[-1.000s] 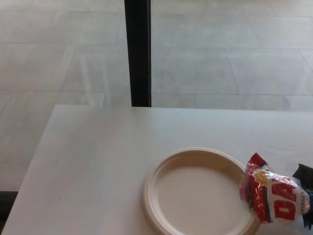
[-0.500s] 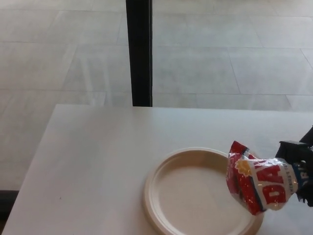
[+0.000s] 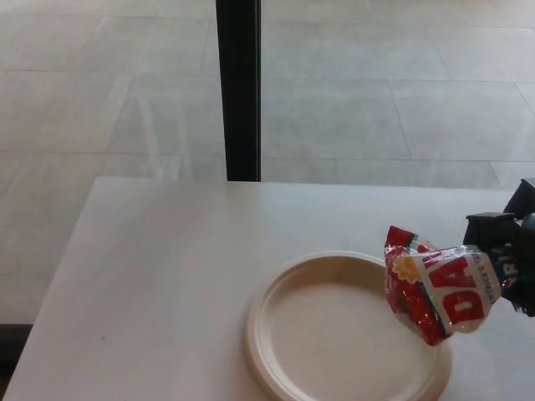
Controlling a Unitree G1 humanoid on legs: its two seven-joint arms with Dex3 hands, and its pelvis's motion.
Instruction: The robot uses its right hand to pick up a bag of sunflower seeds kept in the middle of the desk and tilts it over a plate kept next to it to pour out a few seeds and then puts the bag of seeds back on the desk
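My right hand [image 3: 508,259] comes in at the right edge, shut on a red and white bag of sunflower seeds [image 3: 436,282]. The bag hangs tilted on its side above the right rim of a round beige paper plate [image 3: 334,326], its open end toward the plate. The plate lies on the white desk [image 3: 159,284] and looks bare; I see no seeds on it. My left hand does not show.
A black vertical post [image 3: 239,88] stands behind the desk's far edge. Grey tiled floor [image 3: 376,92] lies beyond. The desk's left edge runs diagonally at the left.
My right hand has lifted the bag up and to the left, from low at the plate's right edge to over the plate's right rim, and more of the hand shows.
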